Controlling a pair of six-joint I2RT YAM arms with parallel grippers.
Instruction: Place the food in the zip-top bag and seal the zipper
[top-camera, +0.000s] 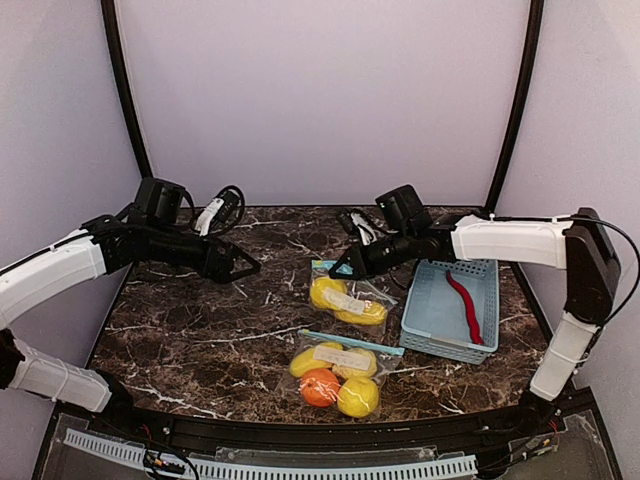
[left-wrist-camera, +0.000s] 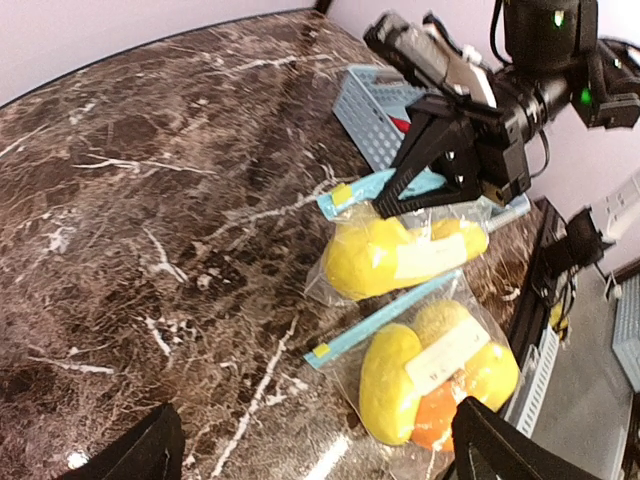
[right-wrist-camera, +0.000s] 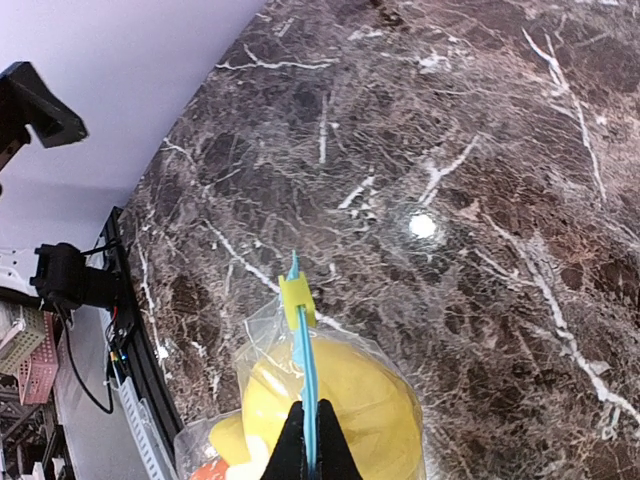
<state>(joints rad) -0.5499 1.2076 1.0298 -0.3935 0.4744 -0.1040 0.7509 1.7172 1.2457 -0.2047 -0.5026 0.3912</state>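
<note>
Two clear zip-top bags with blue zipper strips lie at mid-table. The far bag (top-camera: 346, 300) holds yellow food (right-wrist-camera: 345, 400). The near bag (top-camera: 335, 375) holds yellow pieces (left-wrist-camera: 390, 380) and a round orange (top-camera: 319, 387). My right gripper (top-camera: 347, 268) is shut on the far bag's blue zipper strip (right-wrist-camera: 307, 380), just behind its yellow slider (right-wrist-camera: 297, 298); in its wrist view (right-wrist-camera: 312, 455) the fingers pinch the strip edge-on. My left gripper (top-camera: 247, 268) is open and empty, hovering left of the bags (left-wrist-camera: 318, 425). A slim red chili (top-camera: 462, 303) lies in the basket.
A pale blue slatted basket (top-camera: 430, 320) stands right of the bags, also in the left wrist view (left-wrist-camera: 365, 105). Dark marble tabletop (top-camera: 200, 330). Grey walls and black frame posts enclose the back and sides. A black rail runs along the table's near edge (top-camera: 330, 430).
</note>
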